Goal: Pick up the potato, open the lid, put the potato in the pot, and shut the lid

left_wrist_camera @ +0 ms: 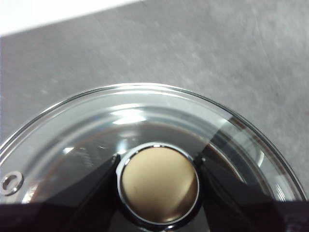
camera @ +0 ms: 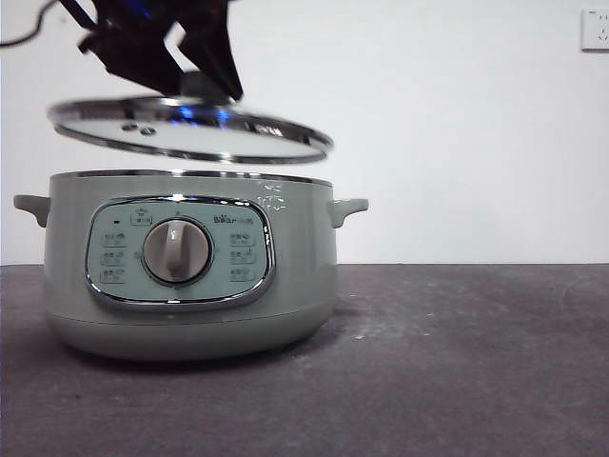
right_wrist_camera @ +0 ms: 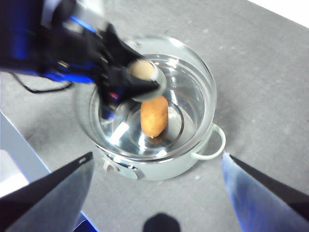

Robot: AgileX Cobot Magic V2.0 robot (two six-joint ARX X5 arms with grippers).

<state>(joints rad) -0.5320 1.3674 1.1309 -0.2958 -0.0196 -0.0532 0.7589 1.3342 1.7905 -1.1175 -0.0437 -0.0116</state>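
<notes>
The pale green pot stands at the left of the table. My left gripper comes down from above and is shut on the lid's knob. It holds the glass lid tilted just above the pot's rim, not touching it. In the right wrist view the orange-brown potato lies inside the pot, under the lid's knob and the left gripper. My right gripper is open and empty, high above the pot.
The dark grey table stretches to the right of the pot. A white wall with a socket stands behind. A black cable hangs in the air at my left arm.
</notes>
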